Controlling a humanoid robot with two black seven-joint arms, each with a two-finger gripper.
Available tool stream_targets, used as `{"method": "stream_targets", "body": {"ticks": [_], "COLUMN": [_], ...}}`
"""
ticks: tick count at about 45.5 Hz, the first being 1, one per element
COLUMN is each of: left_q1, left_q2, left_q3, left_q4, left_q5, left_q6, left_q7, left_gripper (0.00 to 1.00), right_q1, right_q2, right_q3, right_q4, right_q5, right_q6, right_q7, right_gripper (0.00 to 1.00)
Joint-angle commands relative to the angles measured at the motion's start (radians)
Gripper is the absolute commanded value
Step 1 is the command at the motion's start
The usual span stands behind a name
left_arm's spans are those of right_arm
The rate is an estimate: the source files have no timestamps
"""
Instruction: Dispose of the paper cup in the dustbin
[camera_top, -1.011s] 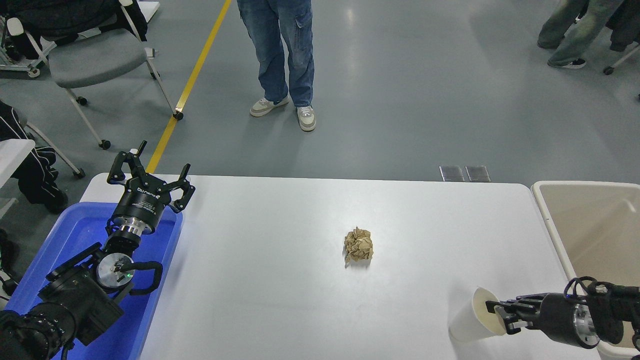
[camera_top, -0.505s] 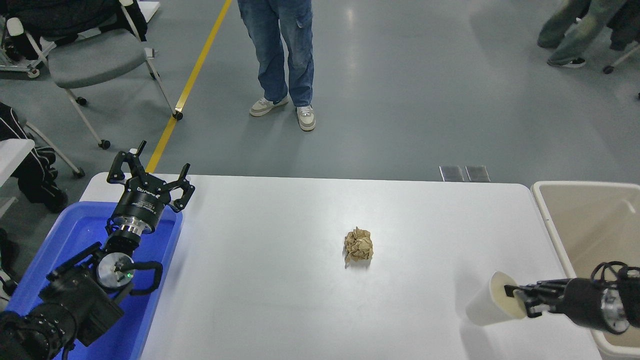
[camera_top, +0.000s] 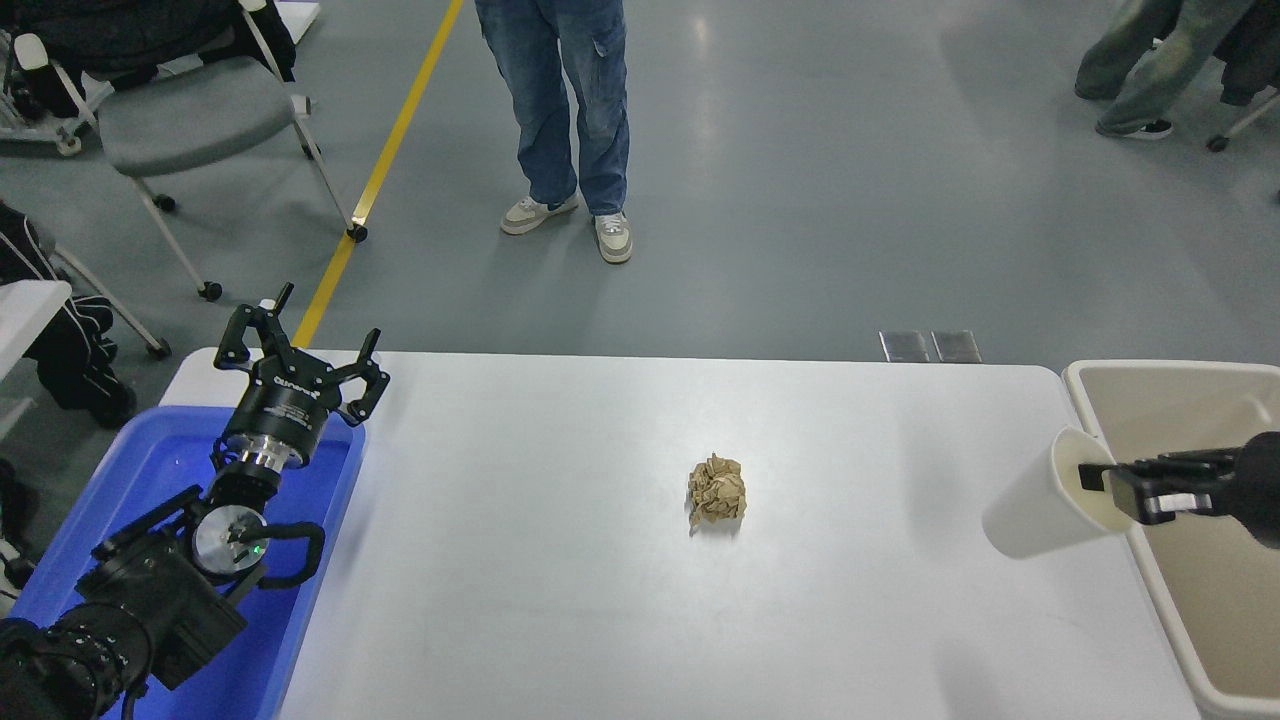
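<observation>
My right gripper (camera_top: 1105, 482) comes in from the right edge and is shut on the rim of the white paper cup (camera_top: 1040, 500). The cup hangs tilted on its side above the table's right edge, its mouth toward the beige dustbin (camera_top: 1090, 372), which stands off the table's right end. The cup's rim overlaps the dustbin's left rim. My left gripper (camera_top: 300, 345) is parked open over the far end of the blue tub at the lower left.
A crumpled brown paper ball (camera_top: 717, 490) lies mid-table. A blue plastic tub (camera_top: 150, 460) sits at the table's left end under my left arm. A person in jeans (camera_top: 565, 110) stands beyond the far edge. A grey chair (camera_top: 190, 120) is at the far left.
My right gripper has lifted the cup off the table and carried it right and away, from the near right corner to the dustbin's left rim. The left arm has not moved.
</observation>
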Motion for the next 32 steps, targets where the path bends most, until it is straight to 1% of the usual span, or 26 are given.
{"method": "stream_targets", "body": {"ticks": [1,23,28,32], "left_q1": [0.0,0.0,0.0,0.0], "left_q2": [0.0,0.0,0.0,0.0], "left_q3": [0.0,0.0,0.0,0.0], "left_q4": [0.0,0.0,0.0,0.0], "left_q5": [-0.002,0.0,-0.002,-0.002], "left_q6": [0.0,0.002,0.002,0.002], "left_q7": [0.0,0.0,0.0,0.0], "left_gripper": [1.0,1.0,1.0,1.0], "right_q1": [0.08,0.057,0.033,-0.028], "right_q2": [-0.058,-0.085,-0.071,-0.036], "right_q3": [0.124,0.118,0.098,0.078], "right_q4": [0.014,-0.022,-0.101,-0.167], "right_q5": [0.051,0.055,0.064,0.125], "right_q6": [0.18,0.158,0.077,-0.016], "right_q7": [0.002,-0.003,-0.004,-0.004], "right_gripper": [0.0,0.0,0.0,0.0]}}
